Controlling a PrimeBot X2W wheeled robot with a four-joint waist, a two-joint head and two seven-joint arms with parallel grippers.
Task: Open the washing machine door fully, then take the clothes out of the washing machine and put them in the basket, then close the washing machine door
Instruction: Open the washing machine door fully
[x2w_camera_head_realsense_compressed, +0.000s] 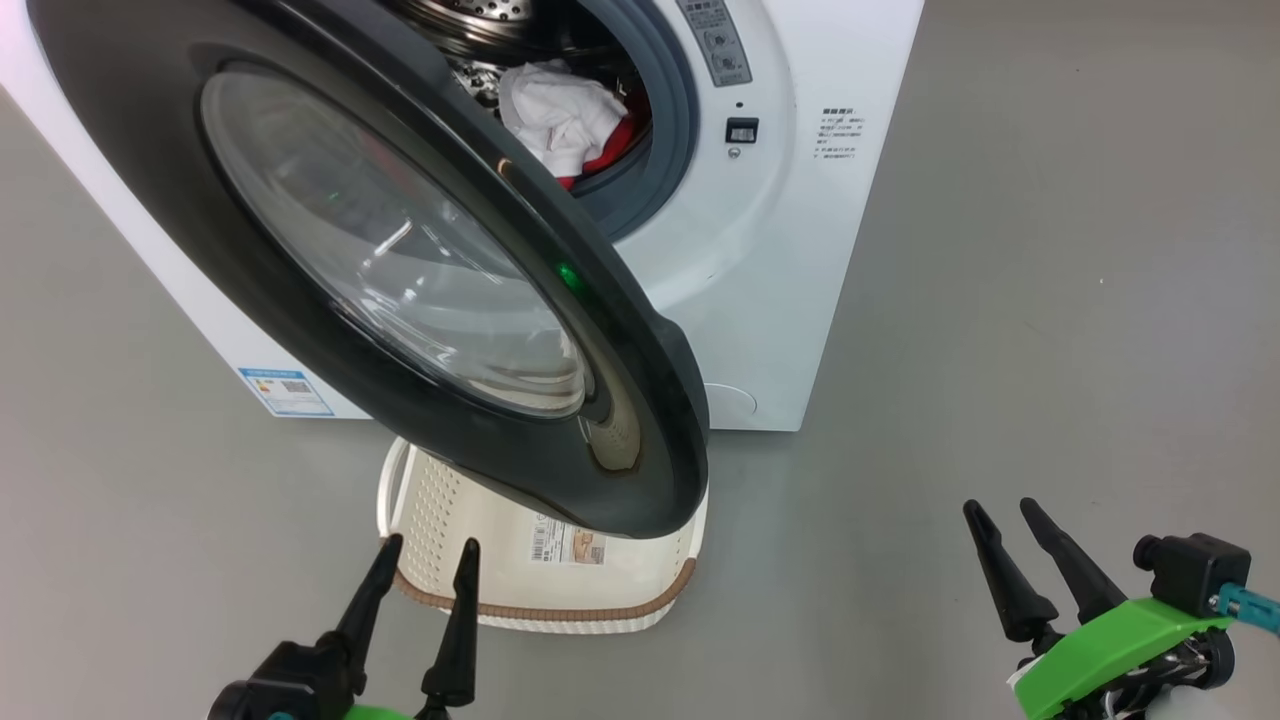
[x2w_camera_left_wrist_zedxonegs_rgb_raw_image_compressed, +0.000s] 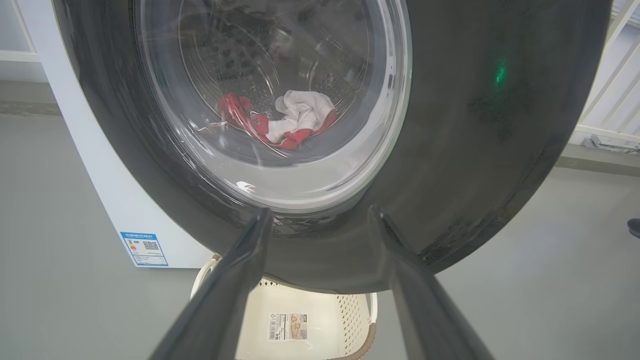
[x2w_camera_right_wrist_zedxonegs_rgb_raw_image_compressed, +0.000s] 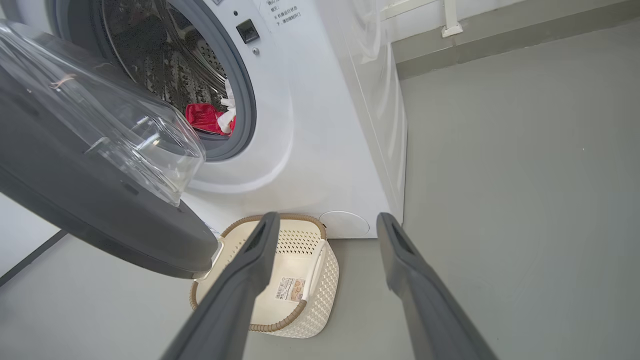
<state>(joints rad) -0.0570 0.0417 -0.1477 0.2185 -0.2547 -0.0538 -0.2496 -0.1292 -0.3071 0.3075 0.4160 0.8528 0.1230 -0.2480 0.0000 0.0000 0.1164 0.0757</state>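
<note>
On the grey floor (x2w_camera_head_realsense_compressed: 1050, 350) ahead, locate the big white front-loading washing machine (x2w_camera_head_realsense_compressed: 800, 250), with its steel perforated drum (x2w_camera_head_realsense_compressed: 480, 15), grey rubber ring (x2w_camera_head_realsense_compressed: 670, 110) and small blue label sticker (x2w_camera_head_realsense_compressed: 285, 390) low at the front left. Note the large round washing machine door (x2w_camera_head_realsense_compressed: 400, 250), a wide glossy black rim around a bulging clear glass window, standing partly open with its right edge swung clear of the opening. Inside the drum, find the clothes (x2w_camera_head_realsense_compressed: 560, 120): soft bright red fabric under a crumpled white cloth piece, lying low against the rubber ring. Below the door's lower rim, find the small cream-white perforated plastic basket (x2w_camera_head_realsense_compressed: 560, 612) with brown woven-look rim, upright on the floor just in front of the machine, a paper label sticker (x2w_camera_head_realsense_compressed: 567, 543) on its bottom, its far part hidden behind the door in the head view. Read the left gripper (x2w_camera_head_realsense_compressed: 431, 545) as released: long dark fingers spread, grasping nothing, tips at the basket's near rim in the head view and aimed at the door's lower rim in the left wrist view. Read the right gripper (x2w_camera_head_realsense_compressed: 999, 505) as released likewise: fingers apart, grasping nothing, over the floor at the right, well apart from door and basket.
</note>
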